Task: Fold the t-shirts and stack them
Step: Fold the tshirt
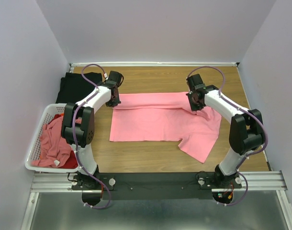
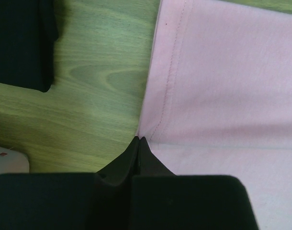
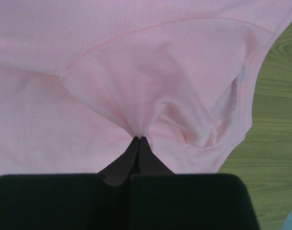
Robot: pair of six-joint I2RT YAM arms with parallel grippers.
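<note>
The pink t-shirt (image 1: 155, 124) lies spread mid-bench (image 1: 155, 79), its far edge apparently folded over. The left claw (image 2: 140, 140) is closed on the shirt's left hem corner; the right claw (image 3: 139, 140) is closed on a bunched pinch near the sleeve. Risk: the thin corner grip may slip, or unequal pulls may skew the fold.
</note>
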